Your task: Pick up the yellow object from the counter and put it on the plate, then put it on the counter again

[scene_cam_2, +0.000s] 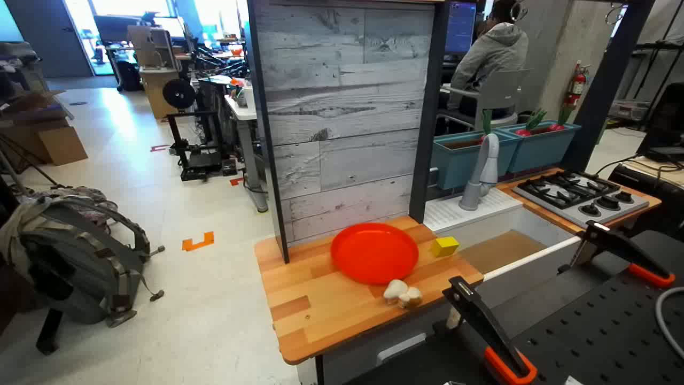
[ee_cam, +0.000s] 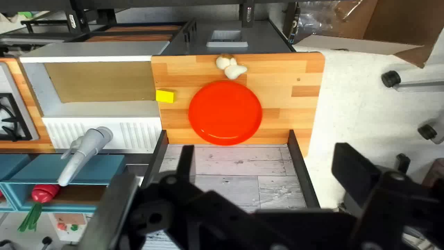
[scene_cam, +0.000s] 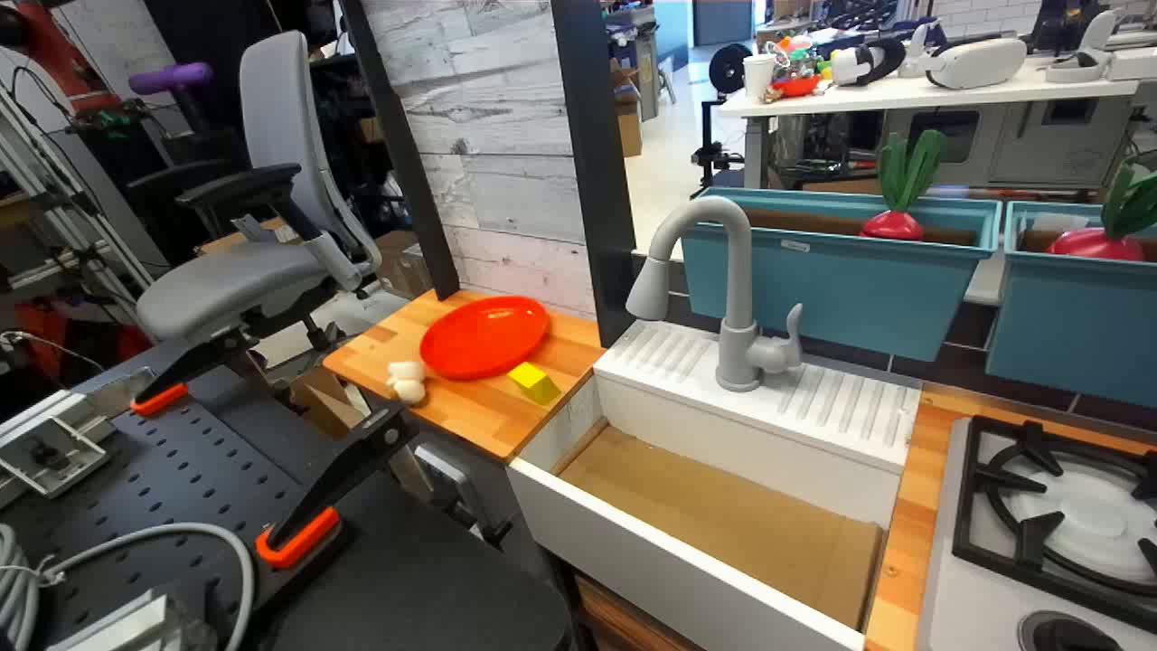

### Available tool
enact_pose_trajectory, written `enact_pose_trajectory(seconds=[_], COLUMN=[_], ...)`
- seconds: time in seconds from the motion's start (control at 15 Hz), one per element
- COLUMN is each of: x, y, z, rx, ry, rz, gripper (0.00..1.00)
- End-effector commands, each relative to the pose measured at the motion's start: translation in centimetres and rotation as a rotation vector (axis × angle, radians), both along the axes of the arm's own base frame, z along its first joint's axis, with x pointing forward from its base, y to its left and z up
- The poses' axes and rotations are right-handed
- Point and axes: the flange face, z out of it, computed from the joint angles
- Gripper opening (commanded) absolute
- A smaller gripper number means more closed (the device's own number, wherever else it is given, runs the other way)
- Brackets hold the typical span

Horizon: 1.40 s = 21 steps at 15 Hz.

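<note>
A small yellow block (scene_cam: pixel 535 383) sits on the light wooden counter (scene_cam: pixel 452 411), beside the plate and close to the sink-side edge. The block also shows in an exterior view (scene_cam_2: pixel 444 246) and in the wrist view (ee_cam: pixel 165 96). The round red-orange plate (scene_cam: pixel 485 337) lies on the counter near the back panel; it also shows in an exterior view (scene_cam_2: pixel 374 253) and in the wrist view (ee_cam: pixel 225 113). Block and plate are apart. My gripper (ee_cam: pixel 264 152) is open and empty, fingers wide apart, well above the counter. Neither exterior view shows the gripper.
A white mushroom-like item (scene_cam_2: pixel 402 293) lies on the counter by the plate's front. A whitewashed panel (scene_cam_2: pixel 347 112) stands at the back. A white sink (scene_cam: pixel 669 551) with a grey faucet (scene_cam: pixel 737 298) adjoins the counter. Black clamps (scene_cam_2: pixel 489 331) hold a black table in front.
</note>
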Motion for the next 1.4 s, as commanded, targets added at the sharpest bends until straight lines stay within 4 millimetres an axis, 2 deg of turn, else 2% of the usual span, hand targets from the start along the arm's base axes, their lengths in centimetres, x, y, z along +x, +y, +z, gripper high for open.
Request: enact_pose_trajectory(seconds=[0.0,0.27,0.53,1.0,1.33], x=[0.0,0.0,1.8,5.9,8.3], y=[0.0,0.0,-1.6,-5.4,-9.4], z=[0.1,0.1,-1.5,-8.1,-13.3], rx=[0.0,0.0,0.01,0.008,0.008], ry=[0.001,0.001,-0.134,-0.157,-0.088], rz=[0.0,0.0,-0.028,-0.046,-0.096], gripper=[1.0,1.0,1.0,1.0,1.0])
